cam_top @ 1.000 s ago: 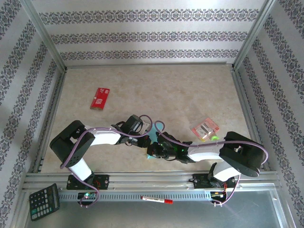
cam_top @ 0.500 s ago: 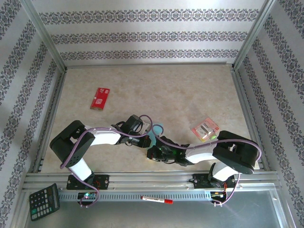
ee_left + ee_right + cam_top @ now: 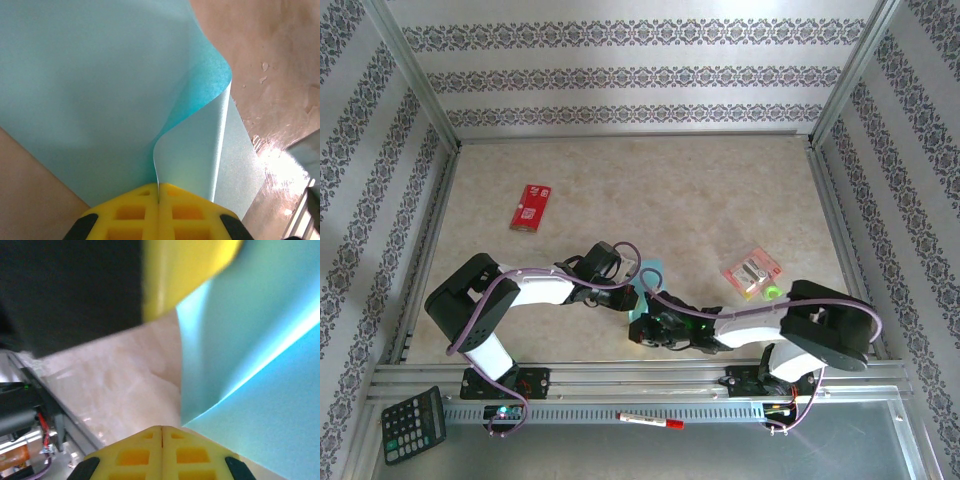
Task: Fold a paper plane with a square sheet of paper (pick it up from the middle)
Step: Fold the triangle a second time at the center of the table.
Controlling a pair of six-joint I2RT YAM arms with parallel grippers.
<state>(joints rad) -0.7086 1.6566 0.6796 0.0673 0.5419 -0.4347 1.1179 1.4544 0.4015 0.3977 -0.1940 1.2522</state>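
**Closed tight near the front edge**

Nearest the arm bases, the right end effector [image 3: 161, 432] has its pads pressed together just beside the square sheet of paper [image 3: 100, 90]; whether it grips the sheet cannot be told. Just beyond, the left end effector [image 3: 158, 192] pinches the sheet's curled edge. Farther back on the surface [image 3: 670, 190] lies a red packet [image 3: 530, 206].

Overhead view, two wrist close-ups
Top camera looks down from behind the arms over the table [image 3: 720, 190]; both wrist cameras (past yellow fingers [image 3: 131, 216]) sit close on one square sheet of paper [image 3: 100, 75].
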